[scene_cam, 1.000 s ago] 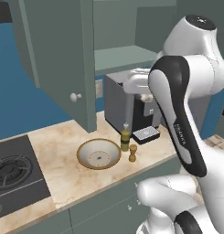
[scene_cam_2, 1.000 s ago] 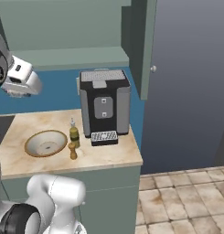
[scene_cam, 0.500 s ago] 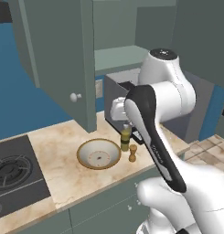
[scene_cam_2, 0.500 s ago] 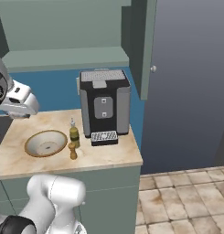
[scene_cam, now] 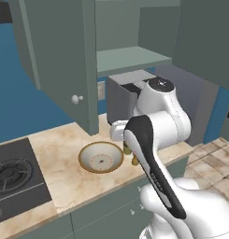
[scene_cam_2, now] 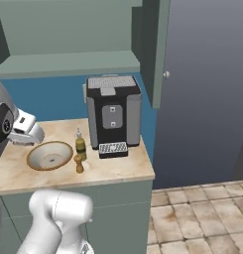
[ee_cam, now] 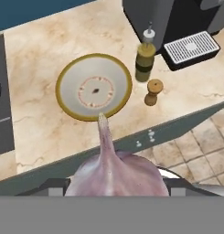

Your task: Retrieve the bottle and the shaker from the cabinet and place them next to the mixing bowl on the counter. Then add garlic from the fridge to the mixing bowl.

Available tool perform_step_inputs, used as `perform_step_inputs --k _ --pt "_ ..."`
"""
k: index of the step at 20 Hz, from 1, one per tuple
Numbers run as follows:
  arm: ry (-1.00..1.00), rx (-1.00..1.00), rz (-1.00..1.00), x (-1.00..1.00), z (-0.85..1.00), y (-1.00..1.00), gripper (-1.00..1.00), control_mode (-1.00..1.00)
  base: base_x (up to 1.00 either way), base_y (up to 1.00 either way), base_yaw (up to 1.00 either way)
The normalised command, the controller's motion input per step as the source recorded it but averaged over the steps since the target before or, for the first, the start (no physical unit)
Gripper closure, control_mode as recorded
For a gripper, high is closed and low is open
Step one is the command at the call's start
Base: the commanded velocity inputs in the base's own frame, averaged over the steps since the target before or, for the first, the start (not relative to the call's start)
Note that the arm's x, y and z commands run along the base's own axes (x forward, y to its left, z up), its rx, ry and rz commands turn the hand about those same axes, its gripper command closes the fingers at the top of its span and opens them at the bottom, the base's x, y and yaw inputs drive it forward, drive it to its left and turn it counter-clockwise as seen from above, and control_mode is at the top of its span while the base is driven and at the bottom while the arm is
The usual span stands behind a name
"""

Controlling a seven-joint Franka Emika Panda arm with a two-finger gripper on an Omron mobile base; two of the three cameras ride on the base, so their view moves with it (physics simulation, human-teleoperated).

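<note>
The garlic (ee_cam: 114, 172), a pale purple bulb with its tip pointing up, sits between my gripper's (ee_cam: 115, 185) fingers, which are shut on it. It hangs above the counter's front edge, just short of the mixing bowl (ee_cam: 94, 87), a cream dish with a gold rim. Right of the bowl stand the olive bottle (ee_cam: 144, 58) and the small wooden shaker (ee_cam: 153, 92), close together. In the right base view my hand (scene_cam_2: 26, 130) hovers at the left of the bowl (scene_cam_2: 49, 155), with the bottle (scene_cam_2: 81, 146) and the shaker (scene_cam_2: 79, 163) beside it.
A black coffee machine (scene_cam_2: 113, 111) stands at the back right of the counter. A gas stove (scene_cam: 13, 175) lies left of the bowl (scene_cam: 101, 158). An open cabinet door (scene_cam: 64, 60) hangs above the counter. A tall grey door (scene_cam_2: 207, 89) rises beyond the counter's right end.
The arm has swung down and left from its upright stance at the right. The hand with the garlic has come over the counter beside the bowl.
</note>
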Motion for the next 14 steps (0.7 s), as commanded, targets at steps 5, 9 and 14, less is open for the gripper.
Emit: perform_step_inputs --k 5,9,14 --pt "0.10 0.00 -0.18 0.38 -0.13 0.33 1.00 -1.00 0.00 0.00 0.00" --pt "0.03 0.00 -0.17 0.59 -0.23 0.17 1.00 -1.00 0.00 0.00 0.00" --pt "-0.02 0.01 -0.03 0.61 -0.45 0.00 1.00 -1.00 0.00 0.00 0.00"
